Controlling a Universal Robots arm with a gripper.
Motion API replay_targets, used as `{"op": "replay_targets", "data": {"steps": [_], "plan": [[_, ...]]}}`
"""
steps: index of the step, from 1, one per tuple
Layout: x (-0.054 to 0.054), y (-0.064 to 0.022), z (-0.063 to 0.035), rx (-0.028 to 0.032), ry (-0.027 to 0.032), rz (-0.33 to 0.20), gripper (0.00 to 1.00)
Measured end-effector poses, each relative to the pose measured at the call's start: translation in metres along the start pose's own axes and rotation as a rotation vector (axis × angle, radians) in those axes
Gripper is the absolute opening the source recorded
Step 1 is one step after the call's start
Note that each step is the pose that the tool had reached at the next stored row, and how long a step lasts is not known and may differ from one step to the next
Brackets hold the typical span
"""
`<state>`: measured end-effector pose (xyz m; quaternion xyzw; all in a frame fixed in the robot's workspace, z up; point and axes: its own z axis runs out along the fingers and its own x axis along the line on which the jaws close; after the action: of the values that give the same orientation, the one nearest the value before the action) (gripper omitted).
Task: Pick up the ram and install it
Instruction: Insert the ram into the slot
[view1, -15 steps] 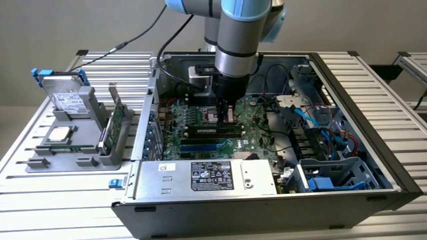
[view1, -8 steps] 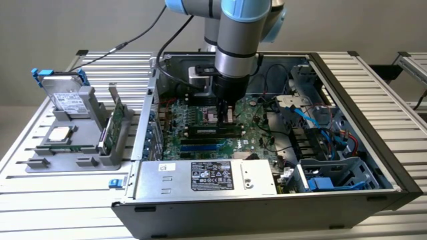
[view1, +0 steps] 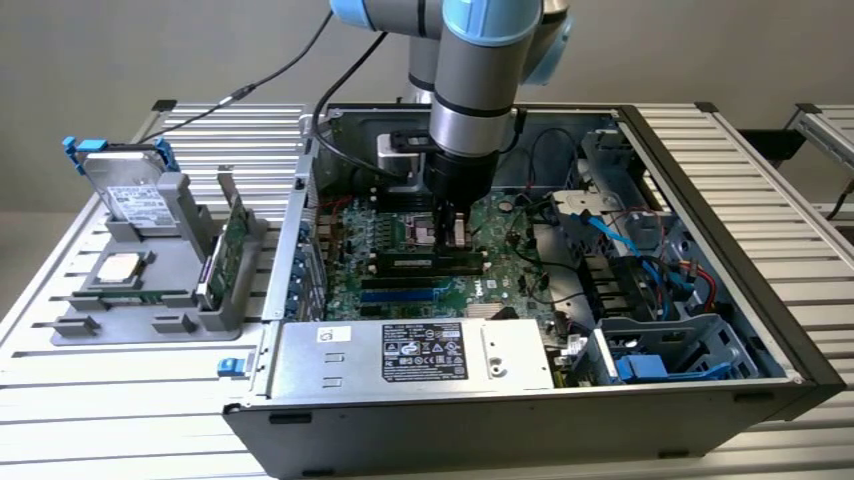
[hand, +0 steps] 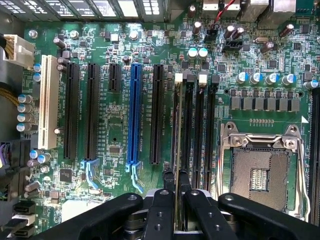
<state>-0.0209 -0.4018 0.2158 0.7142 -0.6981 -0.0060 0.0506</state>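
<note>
- I find the gripper (hand: 176, 186) clamped on the ram (hand: 176, 150), which is held edge-on along the memory slots (hand: 200, 130); I cannot tell whether it is seated.
- Open processor socket (hand: 260, 172) lies just beside the slots, with the blue expansion slot (hand: 133, 115) on the other side.
- Power supply (view1: 414, 355) and cables (view1: 627, 250) crowd the case (view1: 747, 250).

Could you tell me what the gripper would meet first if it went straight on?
Probably the memory slots: the gripper, shut on the ram, points straight down at them, though the gap left is unclear.

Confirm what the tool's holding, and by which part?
The ram, edge-on between the fingers of the tool, pinched across its two flat faces, over the motherboard's memory slots.
</note>
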Motion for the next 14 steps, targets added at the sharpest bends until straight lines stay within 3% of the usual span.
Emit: {"op": "replay_targets", "data": {"steps": [5,9,14], "plan": [[0.0,-0.0003,0.0,-0.0008,0.0,0.0,0.14],[0.0,-0.0003,-0.0001,-0.0008,-0.0003,0.0,0.34],[0.0003,0.0005,-0.0088,-0.0008,-0.0002,0.0,0.46]]}}
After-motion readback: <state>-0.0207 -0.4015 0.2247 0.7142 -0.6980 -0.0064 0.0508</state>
